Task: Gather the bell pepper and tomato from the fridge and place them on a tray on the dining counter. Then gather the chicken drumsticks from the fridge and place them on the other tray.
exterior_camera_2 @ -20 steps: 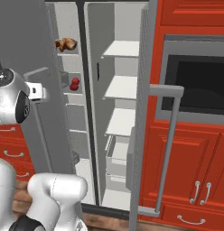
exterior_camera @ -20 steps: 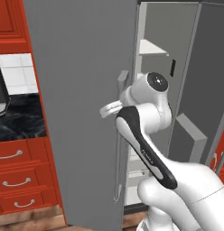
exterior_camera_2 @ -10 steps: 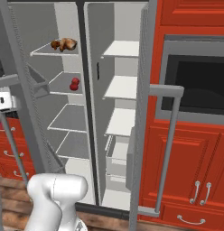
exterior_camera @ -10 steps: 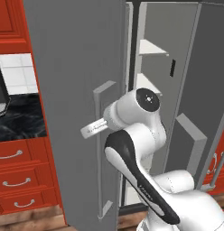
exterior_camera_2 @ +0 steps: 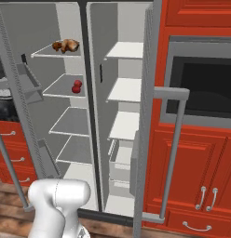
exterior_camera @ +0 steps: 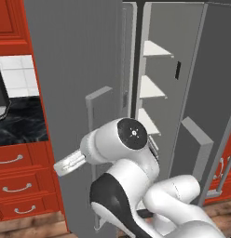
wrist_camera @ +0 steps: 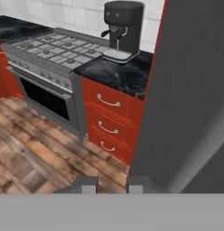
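The fridge (exterior_camera_2: 94, 139) stands with both doors open. The chicken drumsticks (exterior_camera_2: 66, 45) lie on its top left shelf. One shelf lower sit two small red things (exterior_camera_2: 77, 86), too small to tell tomato from bell pepper. My gripper (exterior_camera: 59, 168) points left, low beside the outer face of the open left door (exterior_camera: 75, 83), well away from the shelves. In the hand view my gripper (wrist_camera: 109, 186) is partly open with nothing in it, and it faces the floor and the door's grey side. Both trays and the dining counter are out of view.
A stove (wrist_camera: 46, 54), a black coffee machine (wrist_camera: 123, 27) and red drawers (wrist_camera: 109, 117) lie ahead of the hand, over wooden floor (wrist_camera: 37, 153). A wall oven (exterior_camera_2: 206, 88) and red cabinets flank the fridge's right side. The right door (exterior_camera_2: 152, 116) juts out towards me.
The left fridge door has swung wider. My arm has come off its handle, folded down and swung left. The jaws are partly open with nothing in them.
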